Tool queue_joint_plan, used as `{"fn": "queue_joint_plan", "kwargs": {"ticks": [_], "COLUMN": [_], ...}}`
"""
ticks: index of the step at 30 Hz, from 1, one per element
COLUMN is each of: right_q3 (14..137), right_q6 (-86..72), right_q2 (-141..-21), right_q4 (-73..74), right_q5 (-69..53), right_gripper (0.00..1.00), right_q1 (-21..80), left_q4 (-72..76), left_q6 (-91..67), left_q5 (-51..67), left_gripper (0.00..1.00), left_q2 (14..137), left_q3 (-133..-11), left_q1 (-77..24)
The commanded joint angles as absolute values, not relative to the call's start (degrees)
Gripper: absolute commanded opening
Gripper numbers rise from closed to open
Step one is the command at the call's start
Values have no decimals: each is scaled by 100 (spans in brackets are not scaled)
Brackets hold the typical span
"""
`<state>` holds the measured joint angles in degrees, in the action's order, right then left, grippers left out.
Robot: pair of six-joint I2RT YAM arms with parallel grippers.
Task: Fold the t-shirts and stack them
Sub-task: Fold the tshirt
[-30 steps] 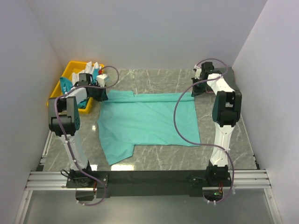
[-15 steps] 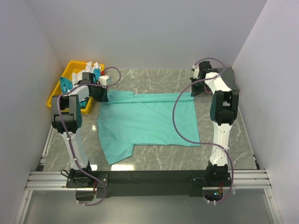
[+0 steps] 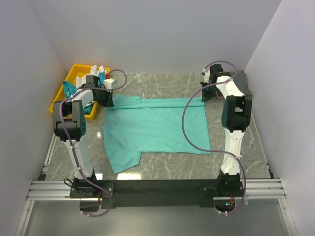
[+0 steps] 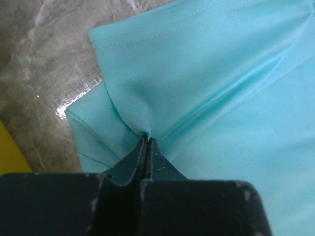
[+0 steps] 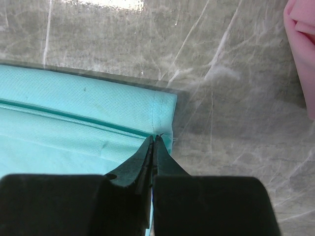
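Spread mid-frame: sea-green cloth t-shirt (image 3: pixel 157 125). Pinched tight at upper-left corner by left gripper (image 4: pixel 147 139), at upper-right hem corner by right gripper (image 5: pixel 154 138).

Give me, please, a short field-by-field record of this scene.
shirt: sea-green t-shirt, spread on the table
left claw: shut, pinching cloth near the shirt's far left edge
right claw: shut, pinching the shirt's far right corner
yellow bin: far left of the table, holding more cloth
pink cloth: beside the right claw, apart from the shirt
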<state>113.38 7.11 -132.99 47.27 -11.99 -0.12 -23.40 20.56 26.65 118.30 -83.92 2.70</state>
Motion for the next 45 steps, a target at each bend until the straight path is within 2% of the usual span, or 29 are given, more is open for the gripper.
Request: {"fn": "queue_joint_plan", "kwargs": {"ticks": [1, 14, 23, 35, 38, 39, 41, 42, 45], "right_q3": [11549, 10978, 10565, 10713, 10871, 10916, 10995, 10995, 11074], "right_q6": [844, 870, 932, 967, 1002, 1002, 1028, 1020, 985], "right_q2": [-12911, -12454, -12629, -13025, -13034, -13025, -12868, -12780, -12446], "right_q4": [4817, 4561, 4430, 4386, 4491, 4587, 4658, 4649, 4632], "right_q5": [-1134, -1230, -1160, -888, -896, -923, -1019, -1063, -1265], "right_gripper": [0, 0, 0, 0, 0, 10, 21, 31, 44], "right_q1": [-26, -26, -26, -26, -26, -26, -26, -26, -26], "left_q4": [-2417, -2276, -2399, -2443, -2697, -2768, -2830, -2882, -2910], "left_q6": [2048, 2206, 2276, 2136, 2241, 2293, 2478, 2505, 2540], "left_q5": [2514, 2540, 2461, 2232, 2469, 2696, 2891, 3057, 3164], "left_gripper": [1, 1, 1, 2, 16, 25, 32, 41, 50], "left_q2": [11373, 10793, 10986, 11434, 11347, 11286, 11084, 10892, 10714], "left_q3": [-8578, -7989, -7708, -7690, -7743, -7743, -7752, -7830, -8233], "left_q1": [308, 325, 325, 299, 308, 325, 386, 413, 483]}}
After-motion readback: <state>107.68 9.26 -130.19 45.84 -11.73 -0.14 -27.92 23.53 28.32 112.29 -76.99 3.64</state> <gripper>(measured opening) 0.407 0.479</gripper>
